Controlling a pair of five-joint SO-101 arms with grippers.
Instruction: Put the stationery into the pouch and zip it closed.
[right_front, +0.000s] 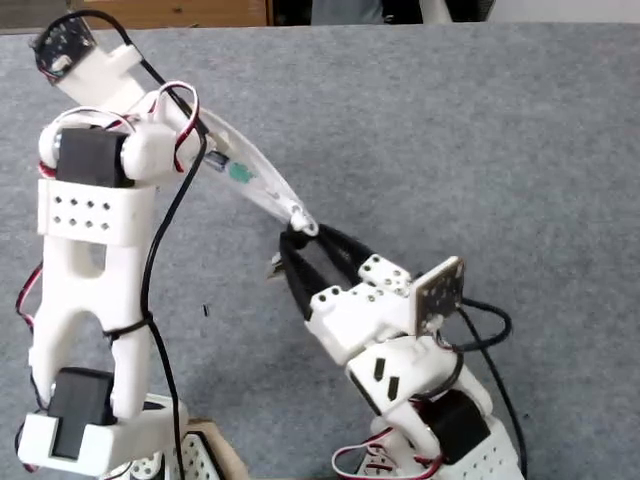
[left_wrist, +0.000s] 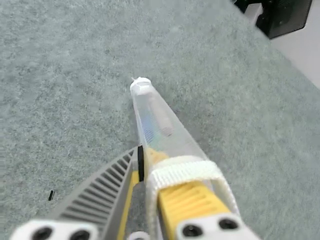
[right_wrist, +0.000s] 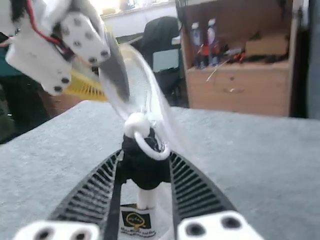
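- The left gripper is clamped on one end of the pouch, with its ribbed grey finger on one side and its yellow finger on the other.
- A white strap crosses the pouch right at that grip.
- The right gripper has its black ribbed fingers closed on a black tab at the pouch's other end. A white ring hangs from the tab.
- The pouch is clear and narrow, and it is stretched in a slanting line between the two grippers over the middle of the table.
- It cannot be told whether any part of the pouch touches the table.
- Stationery lies inside the pouch. The high view shows a green-tinted piece, and the left wrist view shows a pale pinkish piece with a blue patch beside it.
- It cannot be told how far the zip is closed.
- The table is covered in grey felt-like cloth, and a small black speck lies on it between the two arm bases.
- Wood shows beyond part of the far side of the table.
- Behind the table stands a wooden cabinet with bottles and small clutter on its shelf.
- A black chair stands beside the cabinet.
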